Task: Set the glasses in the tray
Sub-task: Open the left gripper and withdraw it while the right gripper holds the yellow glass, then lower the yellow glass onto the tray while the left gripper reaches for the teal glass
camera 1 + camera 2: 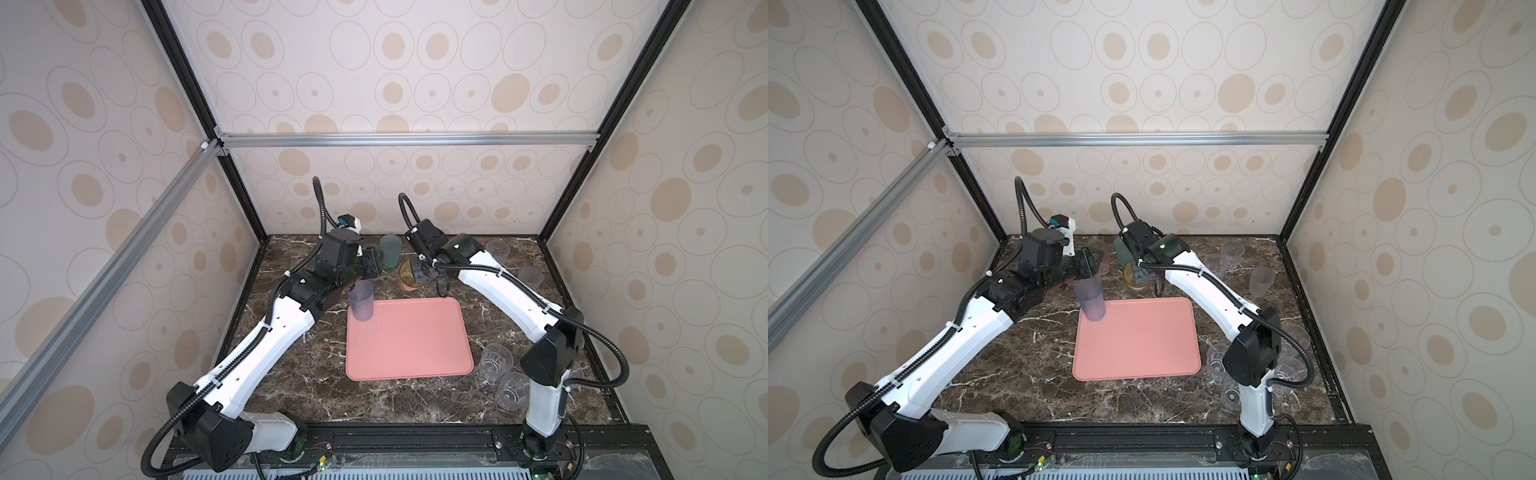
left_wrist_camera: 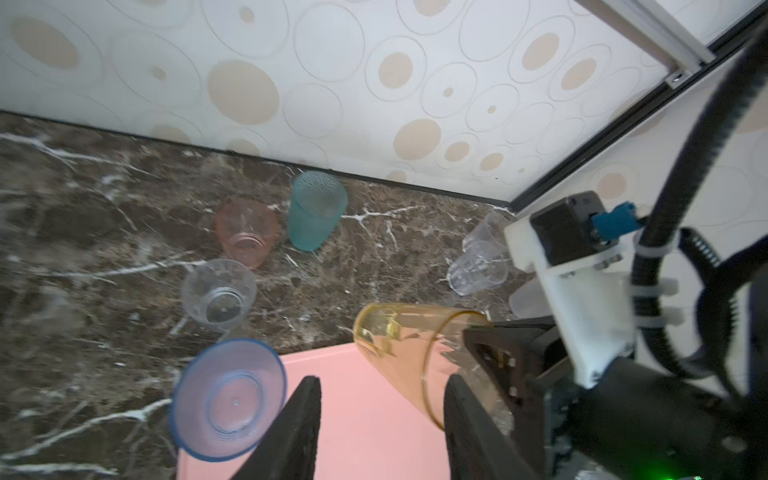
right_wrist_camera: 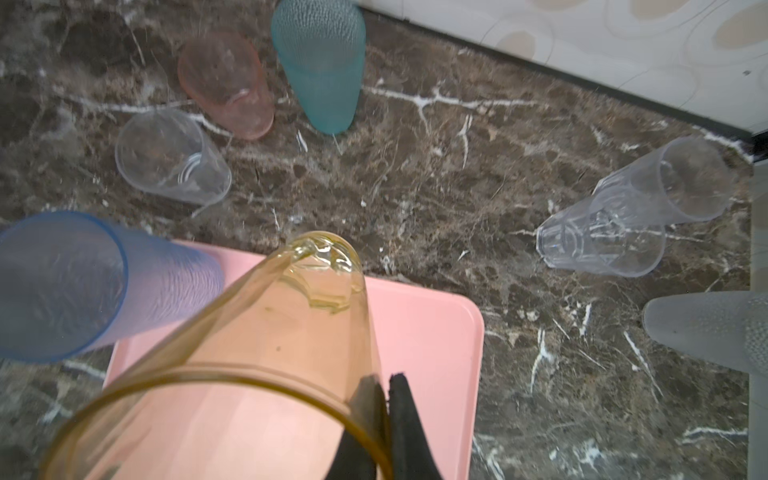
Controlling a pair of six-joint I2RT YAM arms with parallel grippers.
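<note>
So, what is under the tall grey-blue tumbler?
The tall grey-blue translucent tumbler stands on the far left corner of the flat salmon-pink rectangular tray. Its tinted base covers the tray's rim there, so whether it sits fully inside the rim cannot be seen.

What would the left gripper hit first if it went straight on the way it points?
Probably the amber tumbler pinched by the right gripper, just ahead of the left gripper; depth is unclear.
</note>
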